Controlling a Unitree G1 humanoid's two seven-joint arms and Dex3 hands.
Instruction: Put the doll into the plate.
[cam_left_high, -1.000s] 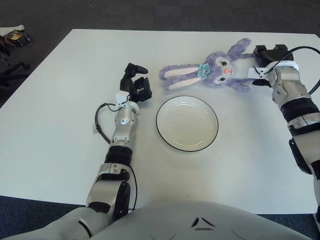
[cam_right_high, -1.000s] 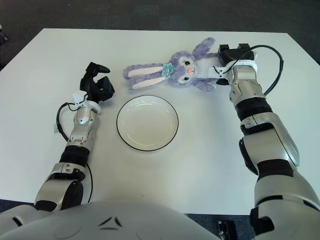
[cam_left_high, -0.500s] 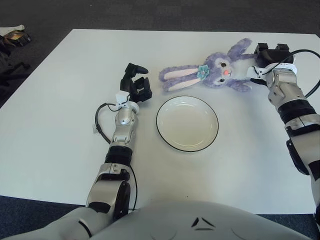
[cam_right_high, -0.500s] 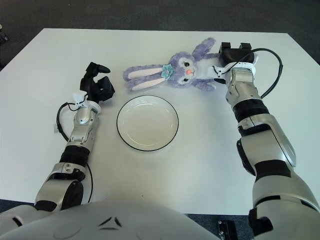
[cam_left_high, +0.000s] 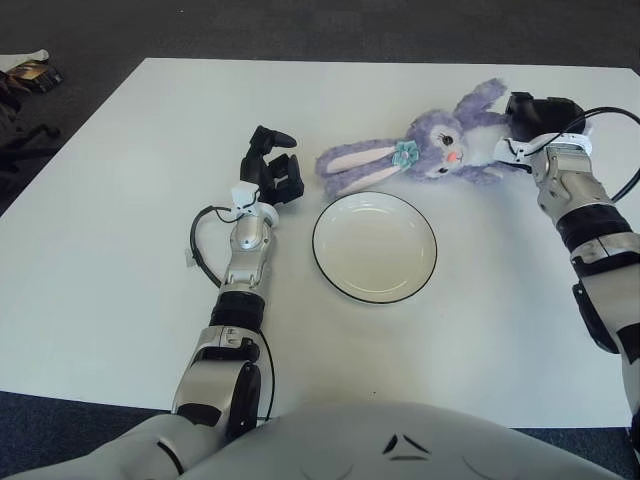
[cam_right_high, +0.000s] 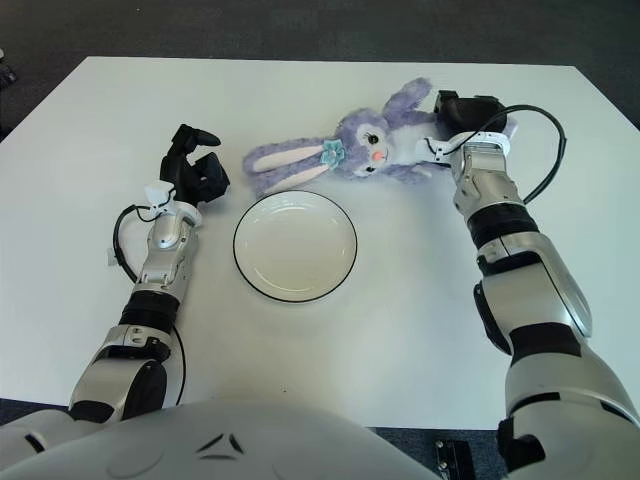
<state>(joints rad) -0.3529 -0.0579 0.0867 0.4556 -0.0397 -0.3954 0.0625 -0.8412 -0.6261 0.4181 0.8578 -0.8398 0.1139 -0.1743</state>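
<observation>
We see a purple plush rabbit, the doll (cam_left_high: 425, 155), lying on its back on the white worktop (cam_left_high: 120, 200), just beyond the far rim of the plate (cam_left_high: 374, 247) and not in it. Its 2 long ears stretch toward our left, pink on the inside, with a small teal flower at their base. Its face, with a pink nose, looks toward the plate, and its body and limbs reach off to our right.

The right hand (cam_left_high: 533, 115) sits at the doll's body end, its dark fingers closed around the plush there, so it grips the doll while most of the toy rests on the worktop.

The plate is white with a thin dark rim and holds nothing. It lies flat between the 2 arms, close to the doll's ears but apart from them.

The left hand (cam_left_high: 272, 165) stands just left of the plate, near the ear tips, fingers loosely curled and holding nothing
</observation>
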